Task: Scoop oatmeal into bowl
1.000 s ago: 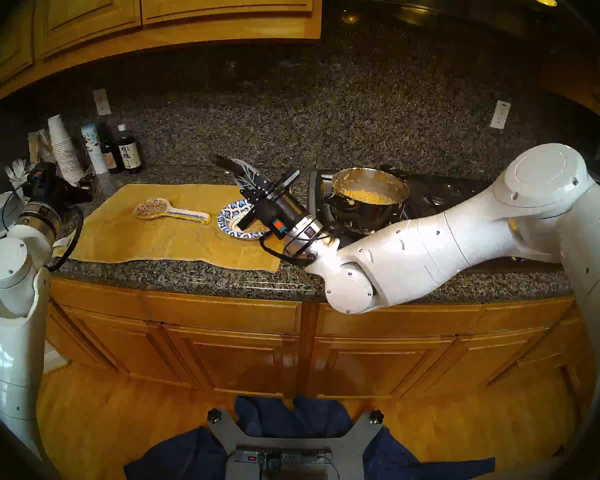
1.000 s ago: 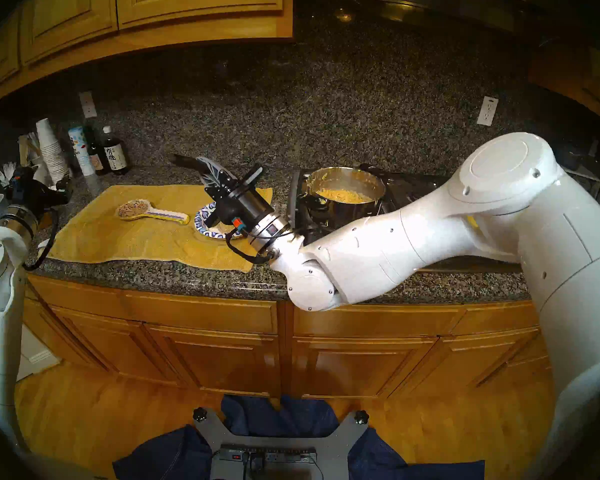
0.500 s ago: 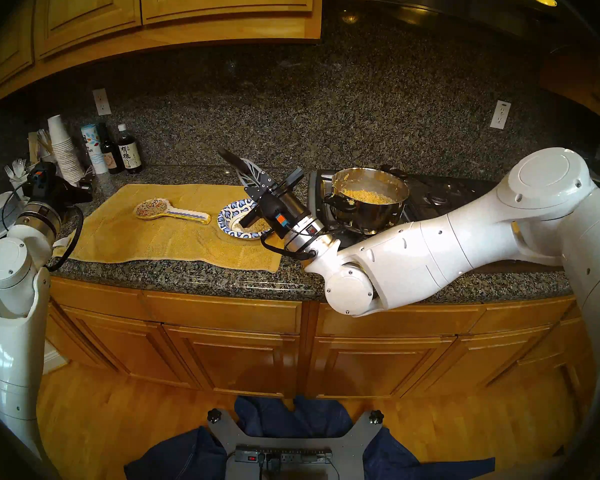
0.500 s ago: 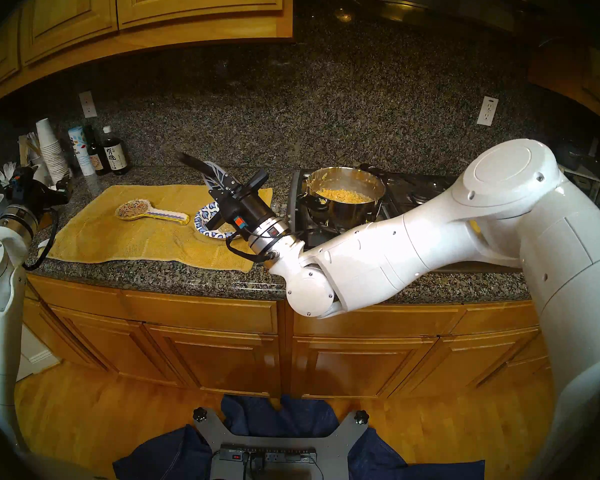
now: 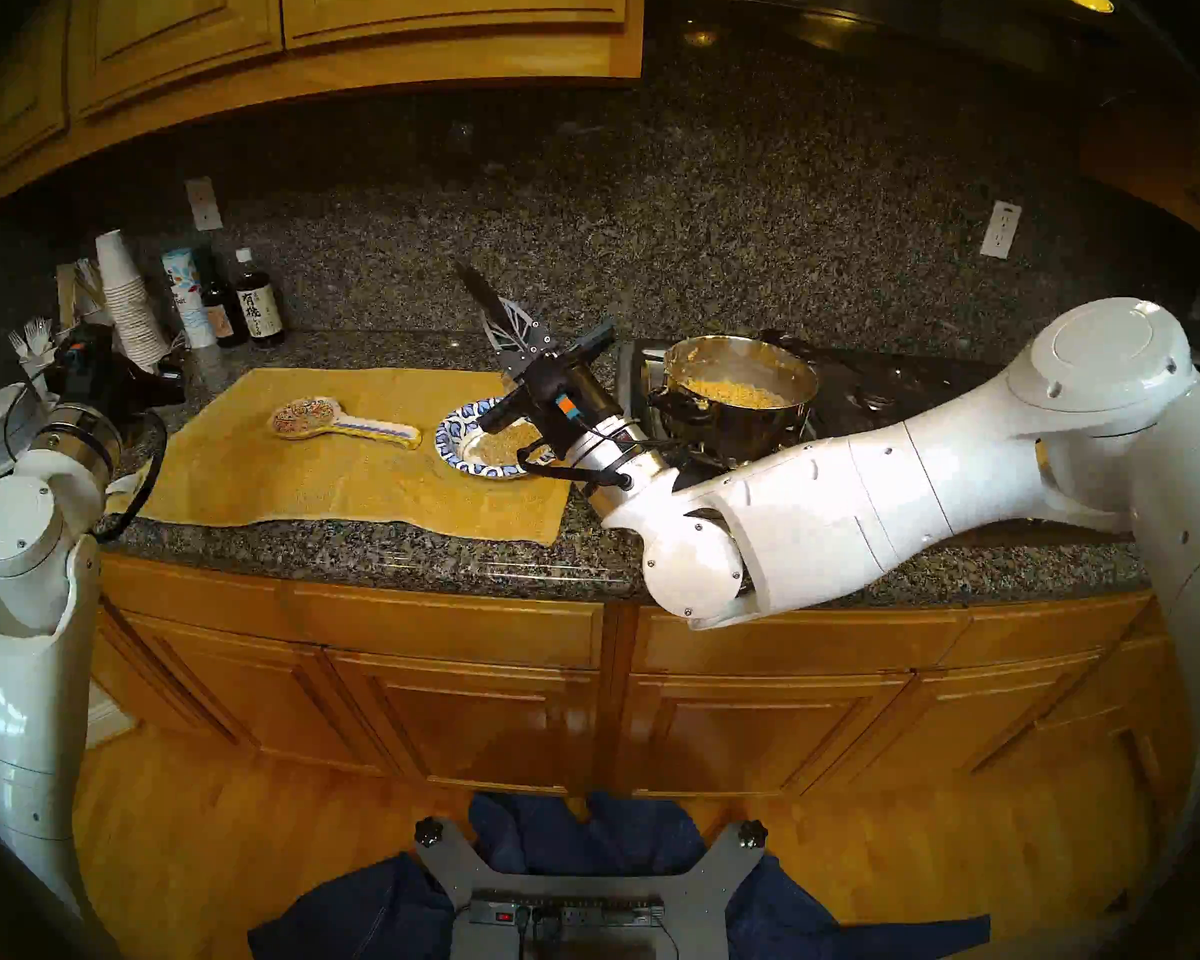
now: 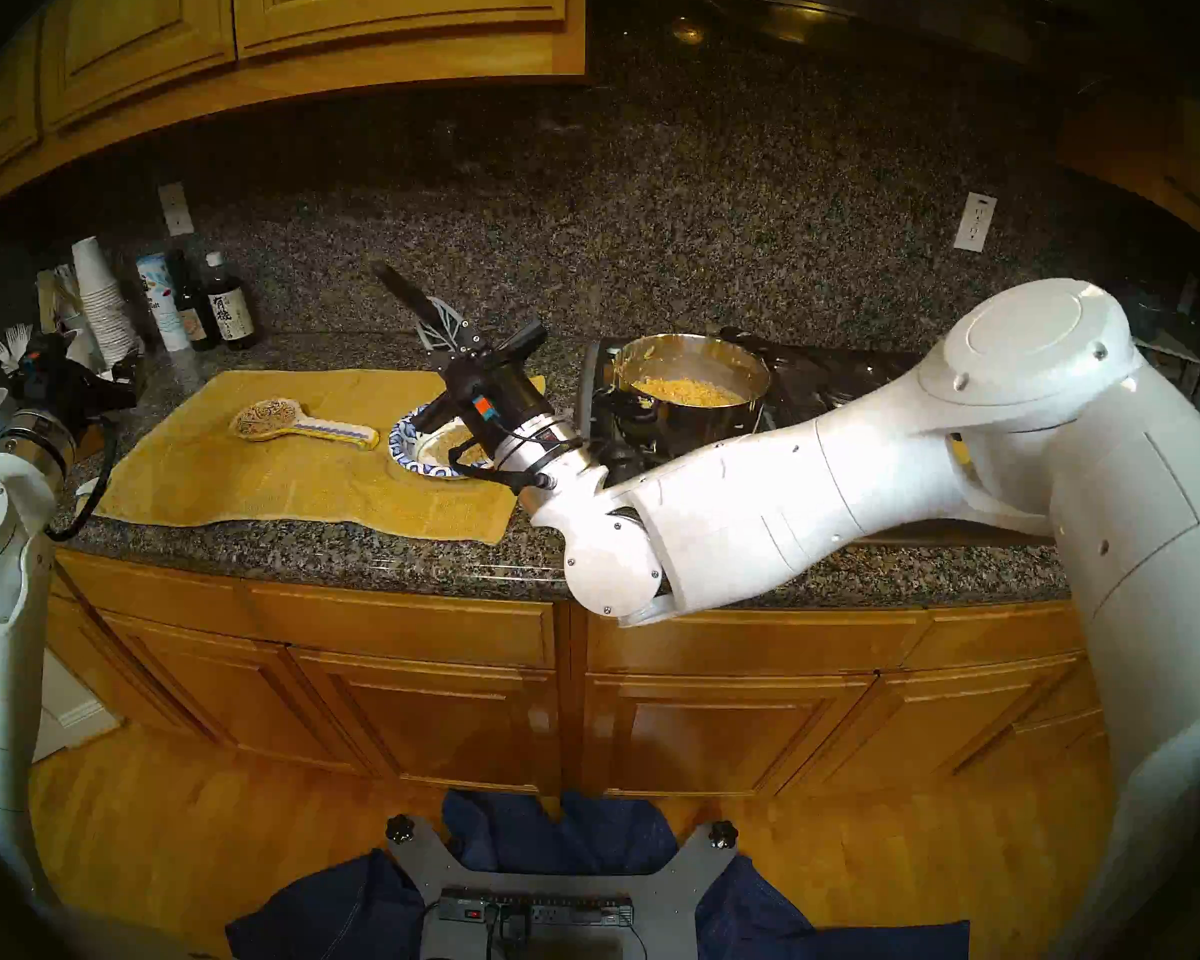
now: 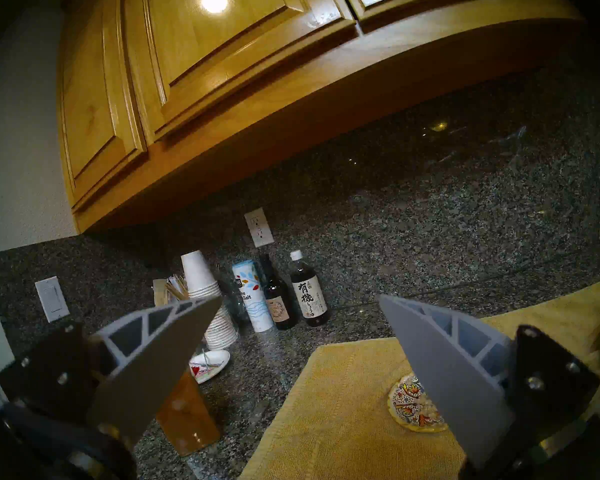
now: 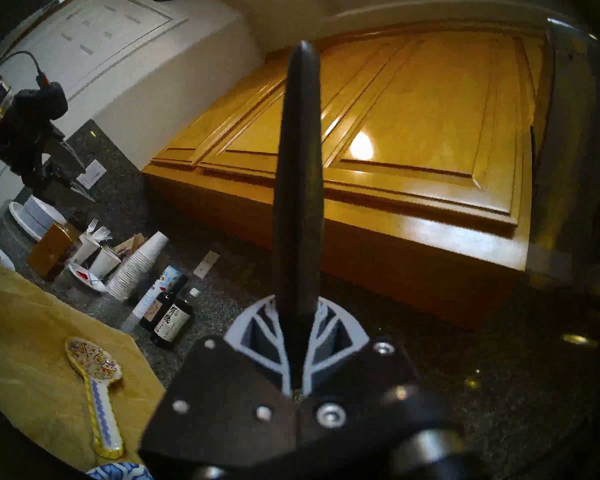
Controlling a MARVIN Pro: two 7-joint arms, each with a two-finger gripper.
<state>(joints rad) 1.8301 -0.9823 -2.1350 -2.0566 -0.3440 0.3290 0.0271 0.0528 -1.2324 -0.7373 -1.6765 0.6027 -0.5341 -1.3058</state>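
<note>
- Both arms differ: the right arm has swung its wrist up off the bowl, while the left gripper stays idle, jaws spread.
- Right gripper still clenches the dark spoon handle, now steeper.
- Oatmeal sits uncovered in the bowl; more remains in the pot, so another scoop looks likely.

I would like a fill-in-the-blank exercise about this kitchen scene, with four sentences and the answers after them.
1. The oatmeal not yet served sits in a steel ____ on the stove.
2. The bowl with the blue-and-white rim rests on a ____ cloth.
3. The right tool is shut on a dark ____ that points up and away from it.
4. The fingers of the left tool stand ____ and hold nothing.

Missing words: pot; yellow; handle; open
</note>
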